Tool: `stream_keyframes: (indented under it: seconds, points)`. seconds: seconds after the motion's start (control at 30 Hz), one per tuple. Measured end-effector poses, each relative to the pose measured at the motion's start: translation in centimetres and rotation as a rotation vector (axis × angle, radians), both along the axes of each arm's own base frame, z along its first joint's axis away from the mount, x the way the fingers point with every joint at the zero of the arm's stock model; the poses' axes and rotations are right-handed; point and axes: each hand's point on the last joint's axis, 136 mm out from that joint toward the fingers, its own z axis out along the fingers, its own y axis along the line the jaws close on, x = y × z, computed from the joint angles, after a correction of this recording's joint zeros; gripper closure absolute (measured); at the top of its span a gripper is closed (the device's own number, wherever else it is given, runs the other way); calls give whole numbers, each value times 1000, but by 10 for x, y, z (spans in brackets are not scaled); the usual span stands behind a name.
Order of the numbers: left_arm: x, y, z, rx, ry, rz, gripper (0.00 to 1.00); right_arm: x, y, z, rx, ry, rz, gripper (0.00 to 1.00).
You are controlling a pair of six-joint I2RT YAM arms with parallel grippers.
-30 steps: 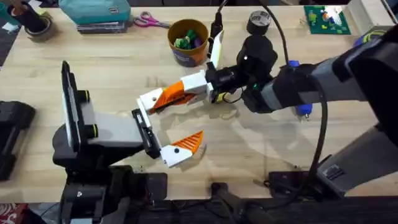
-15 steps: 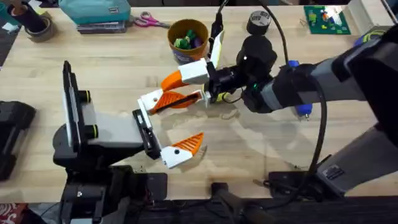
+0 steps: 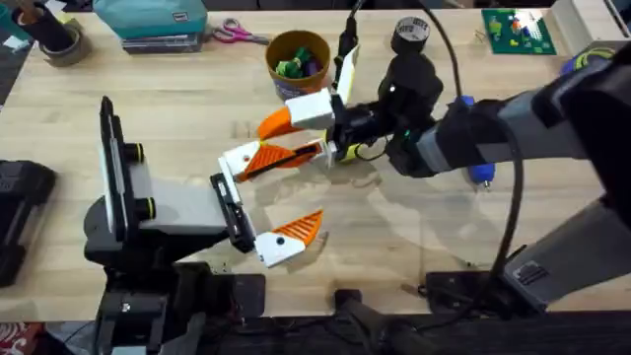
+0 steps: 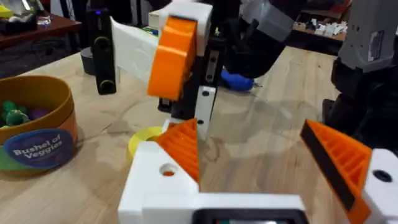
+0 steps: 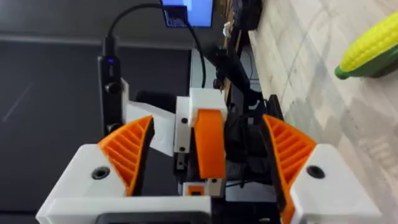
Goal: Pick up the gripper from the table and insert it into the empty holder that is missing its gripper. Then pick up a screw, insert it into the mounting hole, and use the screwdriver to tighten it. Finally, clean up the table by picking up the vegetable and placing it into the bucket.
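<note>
Gripper tip (image 3: 268,158), orange, sits on the holder (image 3: 240,160) of the left gripper (image 3: 301,187), whose jaws stand wide apart; I can't tell whether it is fully seated. The right gripper (image 5: 208,134) is spread too, straddling that finger and clasping nothing. The screwdriver (image 3: 480,174) is mostly hidden behind the right arm. I count four orange tips, one vegetable (image 5: 372,43) and one bucket (image 3: 298,65).

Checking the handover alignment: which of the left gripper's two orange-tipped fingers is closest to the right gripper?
The finger on the bucket side, right beside the right gripper. The other finger stands apart, nearer the arms' bases.
</note>
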Motion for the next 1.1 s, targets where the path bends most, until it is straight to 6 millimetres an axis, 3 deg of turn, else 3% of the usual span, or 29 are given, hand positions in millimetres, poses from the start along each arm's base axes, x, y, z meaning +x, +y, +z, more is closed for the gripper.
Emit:
stream_keyframes:
  seconds: [0.23, 0.43, 0.7, 0.77, 0.8, 0.9, 1.1]
  points:
    - [0, 0, 0, 0, 0, 0, 15, 11, -20, 0, -100, 109, -61, 7]
    - [0, 0, 0, 0, 0, 0, 15, 11, -53, -10, -228, 174, -141, 7]
    - [0, 0, 0, 0, 0, -1, 15, 5, -118, -25, -436, 159, -313, 4]
    - [0, 0, 0, 0, 0, -2, 15, -2, -135, -32, -525, 171, -342, 4]
    - [-1, 0, 0, 0, 0, -4, 15, -12, -156, -35, -665, 150, -358, 5]
    - [-1, 0, 0, 0, 0, -4, 15, -12, -172, -24, -791, 59, -368, 5]
    - [-1, 0, 0, 0, 0, -4, 15, -2, -206, 17, -1005, -147, -408, 4]
